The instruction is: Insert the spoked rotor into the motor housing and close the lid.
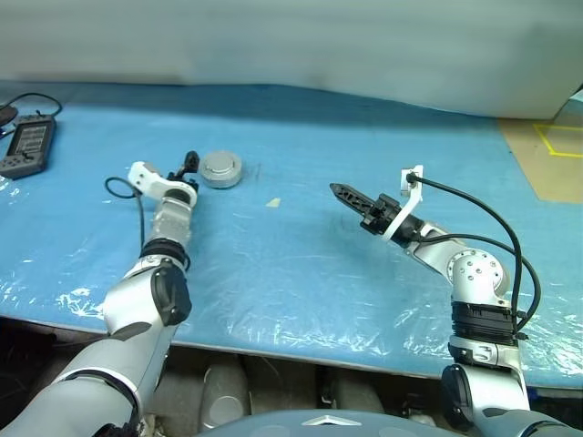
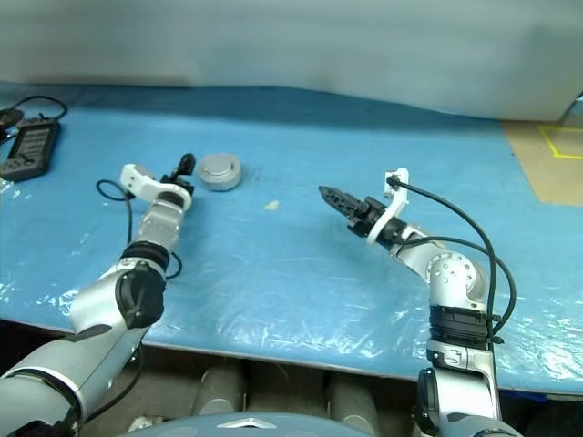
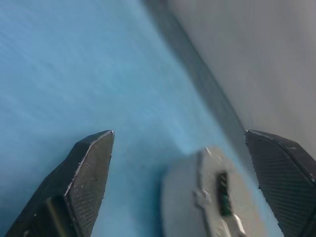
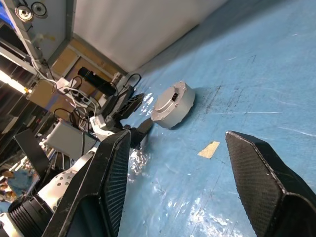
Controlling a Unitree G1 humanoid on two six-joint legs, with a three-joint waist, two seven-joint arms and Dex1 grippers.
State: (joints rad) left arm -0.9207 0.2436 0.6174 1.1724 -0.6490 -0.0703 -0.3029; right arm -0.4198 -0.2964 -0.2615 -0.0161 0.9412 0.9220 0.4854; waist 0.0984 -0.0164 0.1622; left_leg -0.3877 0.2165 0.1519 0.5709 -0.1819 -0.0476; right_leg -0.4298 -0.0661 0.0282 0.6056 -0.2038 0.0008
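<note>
Motor housing (image 1: 220, 169): we see a round silver-grey shell standing flat on the desk (image 1: 301, 264), just beside the left pincer (image 1: 189, 167).
Lid: it appears seated on the housing; we judge the assembly closed.
Contents: the interior is hidden, so we cannot confirm the spoked rotor inside.
Handling: we judge it rigid, fairly heavy for its size and smooth-walled; grip across the side wall.
Left pincer: fingers spread wide, clamped on nothing.
Right pincer (image 1: 351, 196): fingers apart, empty, well apart from the housing.
Surroundings: handheld device (image 1: 27, 146), small paper scrap (image 1: 272, 202).
</note>
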